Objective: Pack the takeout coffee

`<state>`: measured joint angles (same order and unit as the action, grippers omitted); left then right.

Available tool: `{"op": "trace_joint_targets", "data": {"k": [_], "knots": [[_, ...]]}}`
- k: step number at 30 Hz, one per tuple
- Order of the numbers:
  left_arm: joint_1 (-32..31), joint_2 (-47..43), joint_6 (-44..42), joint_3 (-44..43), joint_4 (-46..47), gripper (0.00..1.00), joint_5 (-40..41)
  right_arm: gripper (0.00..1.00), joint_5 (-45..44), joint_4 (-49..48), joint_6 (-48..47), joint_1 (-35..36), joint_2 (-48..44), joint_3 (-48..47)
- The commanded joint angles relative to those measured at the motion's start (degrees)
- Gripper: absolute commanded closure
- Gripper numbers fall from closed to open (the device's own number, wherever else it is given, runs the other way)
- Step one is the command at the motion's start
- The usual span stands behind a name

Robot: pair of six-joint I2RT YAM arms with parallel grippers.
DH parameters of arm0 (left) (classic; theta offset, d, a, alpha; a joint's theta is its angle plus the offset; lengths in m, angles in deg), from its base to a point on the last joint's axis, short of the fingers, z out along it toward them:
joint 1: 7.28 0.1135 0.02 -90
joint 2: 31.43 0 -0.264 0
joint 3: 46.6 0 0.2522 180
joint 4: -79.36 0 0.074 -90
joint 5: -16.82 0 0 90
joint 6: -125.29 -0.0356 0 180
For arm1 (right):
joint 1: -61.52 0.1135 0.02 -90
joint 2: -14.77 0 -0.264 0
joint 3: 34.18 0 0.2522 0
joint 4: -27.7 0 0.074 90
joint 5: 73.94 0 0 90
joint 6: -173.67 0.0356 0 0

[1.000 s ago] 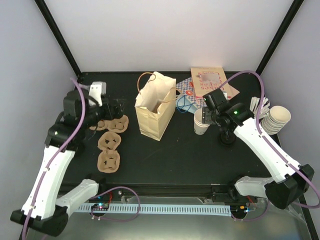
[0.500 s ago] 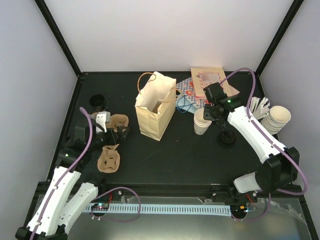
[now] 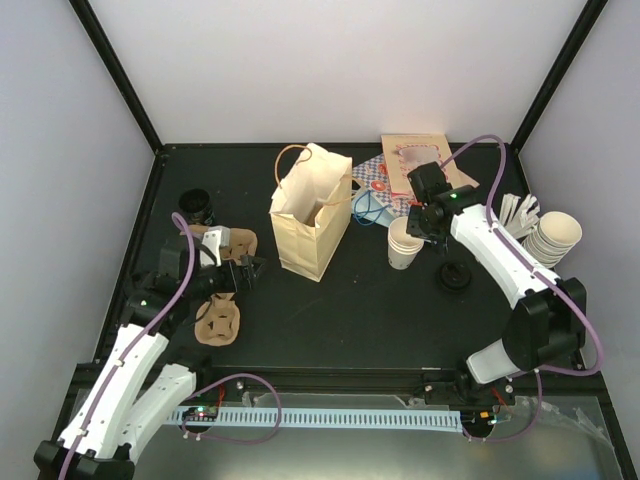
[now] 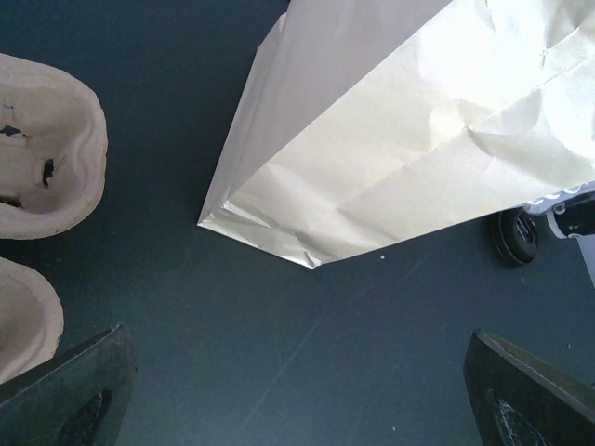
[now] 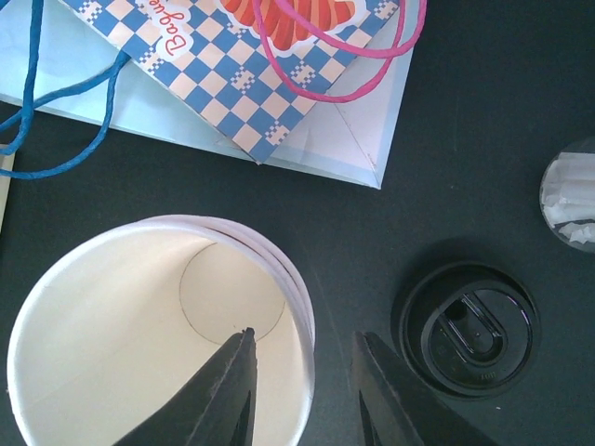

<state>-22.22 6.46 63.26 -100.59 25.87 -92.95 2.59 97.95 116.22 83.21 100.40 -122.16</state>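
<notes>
Black-lidded takeout coffee point(image 3: 197, 206) upright at far left, beyond and left of wide-spread left gripper point(image 3: 248, 269), the nearer arm; right gripper point(image 5: 304, 339) far off, loosely straddling lidless cup point(image 5: 112, 307) rim, not pinching.

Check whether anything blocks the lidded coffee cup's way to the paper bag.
Nothing visible does: bare table lies between the takeout coffee and the paper bag. A cup carrier and the open left gripper sit just nearer than that line.
</notes>
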Motion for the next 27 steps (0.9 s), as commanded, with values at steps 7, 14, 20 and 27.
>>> {"op": "trace_joint_targets", "data": {"k": [7,14,20,27], "knots": [[0.3,0.8,-1.2,-0.3,2.2,0.01,-0.9,0.75,1.0,-2.1,1.5,-0.6,1.3,1.7],[0.3,1.1,-1.3,-0.7,2.2,0.01,-0.8,0.97,1.3,-1.5,1.5,-0.7,0.7,1.3],[0.3,1.0,-1.4,-0.8,1.8,0.01,-0.7,0.99,2.0,-0.3,1.4,-0.7,-1.2,0.2],[0.3,1.1,-1.3,-0.5,2.1,0.01,-1.2,0.99,4.0,1.3,1.3,-0.6,-3.2,-1.5]]}}
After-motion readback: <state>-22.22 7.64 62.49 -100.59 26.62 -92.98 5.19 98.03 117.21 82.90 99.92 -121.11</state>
